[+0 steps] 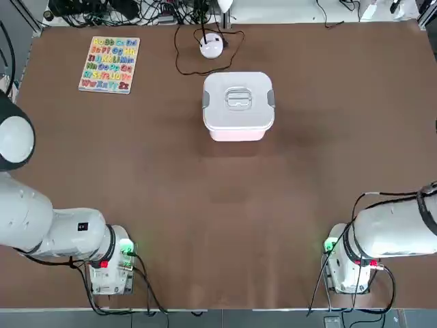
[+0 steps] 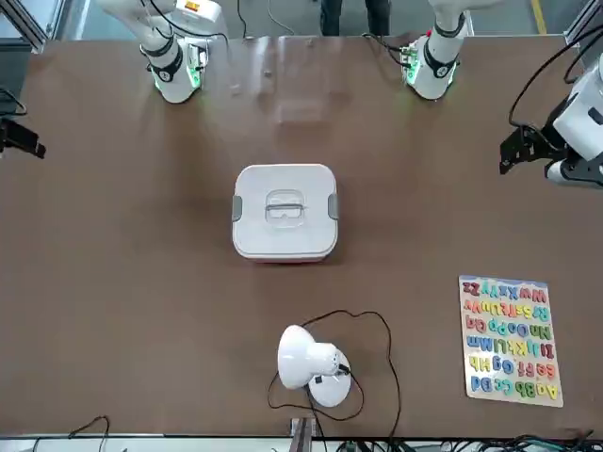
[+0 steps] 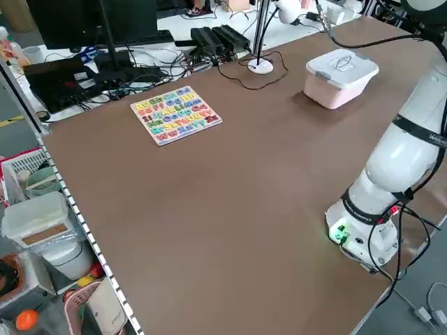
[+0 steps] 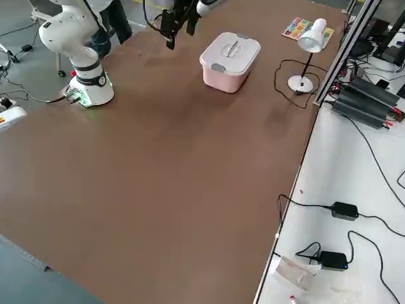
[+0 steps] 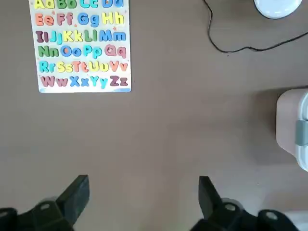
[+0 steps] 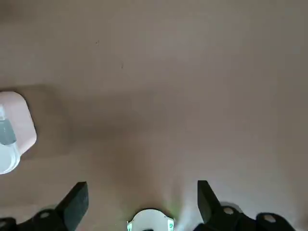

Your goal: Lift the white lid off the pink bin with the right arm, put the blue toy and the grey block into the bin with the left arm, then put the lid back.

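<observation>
Brown table (image 1: 171, 178): bin lidded, both grippers wide open, holding nothing.

White lid (image 1: 239, 100) sits on the pink bin (image 1: 237, 135), far half of the table, roughly mid-width, handle up, grey clips at left and right. Left gripper (image 5: 144, 192) hangs over the left side, fingers spread wide, nothing between them. Right gripper (image 6: 143, 192) is over the right side, same state, well apart from the bin. Alphabet board (image 1: 109, 65) lies flat, far left. White lamp (image 2: 306, 360) stands just beyond the bin, cable (image 1: 179, 55) looped around its base. Person's legs (image 2: 355, 17) show behind the robot's side.
</observation>
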